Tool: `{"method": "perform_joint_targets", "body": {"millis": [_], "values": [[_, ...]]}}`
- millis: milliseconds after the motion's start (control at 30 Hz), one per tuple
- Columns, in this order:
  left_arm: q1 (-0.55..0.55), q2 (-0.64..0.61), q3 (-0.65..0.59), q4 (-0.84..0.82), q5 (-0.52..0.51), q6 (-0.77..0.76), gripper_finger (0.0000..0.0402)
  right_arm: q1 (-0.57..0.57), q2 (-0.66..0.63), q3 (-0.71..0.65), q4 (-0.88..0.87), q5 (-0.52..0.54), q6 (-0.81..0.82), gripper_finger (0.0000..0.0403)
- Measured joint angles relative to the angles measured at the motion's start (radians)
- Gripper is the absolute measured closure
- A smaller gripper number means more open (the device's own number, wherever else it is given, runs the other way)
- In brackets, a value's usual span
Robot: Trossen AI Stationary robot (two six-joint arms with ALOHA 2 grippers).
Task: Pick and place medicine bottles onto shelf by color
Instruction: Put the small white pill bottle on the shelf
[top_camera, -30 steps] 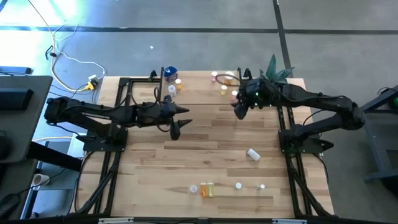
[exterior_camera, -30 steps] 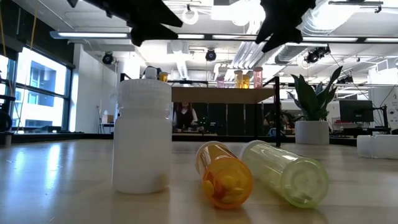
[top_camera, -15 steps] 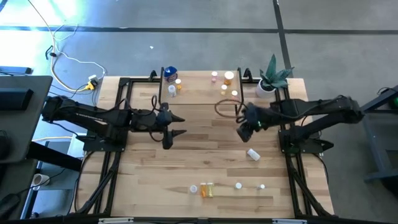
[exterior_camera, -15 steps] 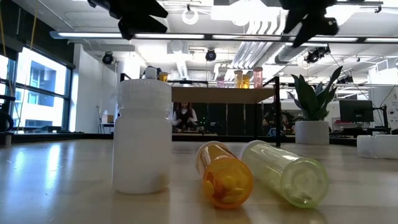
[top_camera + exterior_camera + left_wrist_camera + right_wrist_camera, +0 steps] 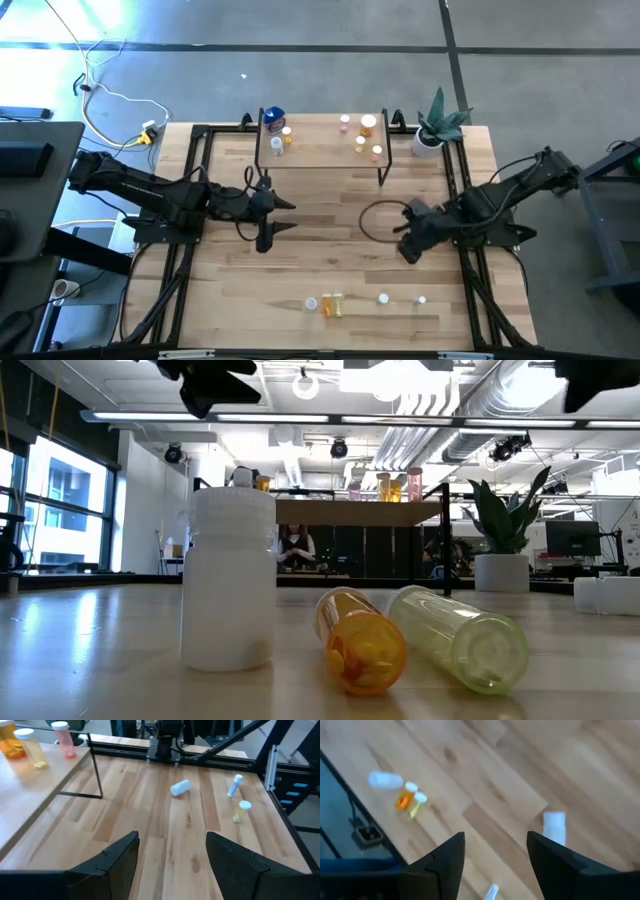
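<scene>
The white bottle (image 5: 554, 826) lies on its side on the counter (image 5: 320, 250), right of centre in the high view, just under the right tool (image 5: 492, 857), whose fingers stand apart and empty. It looks light, rigid and smooth, likely to roll, so a grip across the middle of its barrel seems best. Half a second ago this tool was higher in the frame, nearer the shelf (image 5: 320, 150). The left tool (image 5: 170, 862), also open, hovers left of centre.

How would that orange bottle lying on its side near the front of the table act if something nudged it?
The orange bottle lies on its round side, so a nudge would probably roll it, perhaps into the pale yellow bottle beside it. It looks like light, stiff plastic, so it should move easily. Pills visible inside may shift.
</scene>
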Motion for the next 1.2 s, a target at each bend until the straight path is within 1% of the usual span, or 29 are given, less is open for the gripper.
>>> {"method": "perform_joint_targets", "body": {"millis": [133,400,633,967,1067,1200], "values": [[-0.022,0.0,0.0,0.0,0.0,-0.042,0.0179,0.076,0.003,0.0,-0.017,0.0,0.05,0.0198],[-0.069,0.0,0.0,0.0,-0.004,-0.173,0.0179,0.192,0.02,0.0,-0.059,0.001,0.05,0.0198],[-0.095,0.0,0.0,0.004,-0.01,-0.254,0.0179,0.291,0.078,-0.001,-0.097,0.001,0.044,0.0198],[-0.102,0.0,0.0,0.005,-0.01,-0.348,0.0179,0.477,0.143,-0.001,-0.108,0.002,0.048,0.0198],[-0.102,0.0,0.0,0.005,-0.01,-0.38,0.0179,0.535,0.161,-0.001,-0.097,0.043,0.048,0.0198],[-0.102,0.0,0.0,0.006,-0.008,-0.461,0.0179,0.611,0.187,-0.001,-0.09,0.09,0.052,0.0199]]}}
